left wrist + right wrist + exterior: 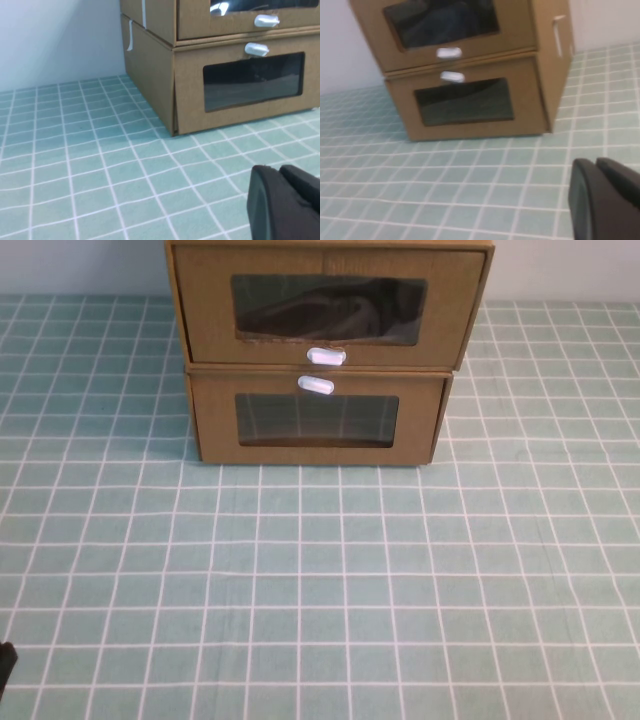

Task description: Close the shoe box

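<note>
At the back of the counter (pixel 320 600): the shoe box (pixel 325 305) is the upper of two stacked cardboard boxes, with its white pull tab (pixel 325 356) below the window.
Under it: the lower box (pixel 318 420), tab above its window; not my target.
My left pincer (pixel 282 192): low over the counter, well short of the stack, on its left; grasp state cannot tell.
My right pincer (pixel 600 192): likewise low and well apart, on the stack's right; grasp state cannot tell.
Contact: none; neither pincer touches cardboard.
Drawer: front is shut against its shell.
Progress: I judge the box already shut; no approach or push remains.
</note>
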### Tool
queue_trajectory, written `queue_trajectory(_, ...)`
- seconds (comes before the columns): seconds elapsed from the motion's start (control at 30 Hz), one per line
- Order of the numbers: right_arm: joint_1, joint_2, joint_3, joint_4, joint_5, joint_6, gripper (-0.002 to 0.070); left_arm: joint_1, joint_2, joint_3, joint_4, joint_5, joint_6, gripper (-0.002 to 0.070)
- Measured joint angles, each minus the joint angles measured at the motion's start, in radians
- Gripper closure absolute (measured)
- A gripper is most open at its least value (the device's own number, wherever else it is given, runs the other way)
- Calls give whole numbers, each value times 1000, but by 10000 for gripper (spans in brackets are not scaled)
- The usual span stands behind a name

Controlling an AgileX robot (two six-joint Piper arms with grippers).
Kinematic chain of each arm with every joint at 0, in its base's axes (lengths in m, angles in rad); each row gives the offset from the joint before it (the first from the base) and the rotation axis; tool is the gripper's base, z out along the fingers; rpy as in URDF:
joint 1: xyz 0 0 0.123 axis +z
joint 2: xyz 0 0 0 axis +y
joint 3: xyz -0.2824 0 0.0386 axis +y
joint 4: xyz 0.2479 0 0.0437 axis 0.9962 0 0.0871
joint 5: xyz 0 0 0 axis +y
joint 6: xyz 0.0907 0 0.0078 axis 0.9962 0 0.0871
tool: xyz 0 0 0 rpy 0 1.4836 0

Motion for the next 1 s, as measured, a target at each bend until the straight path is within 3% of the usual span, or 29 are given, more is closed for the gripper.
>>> queue_trajectory(0.17,0,6,84,5,-59,-53,687,0,0,0,18,0,0,680)
queue_trajectory(0.63,-2,6,87,8,227,-61,687,0,-1,2,20,0,0,680)
queue_trajectory(0.83,-3,6,87,1,244,-61,687,0,-1,2,20,0,0,680)
queue_trajectory(1.0,-129,-38,87,-41,191,-65,687,0,-1,2,20,0,0,680)
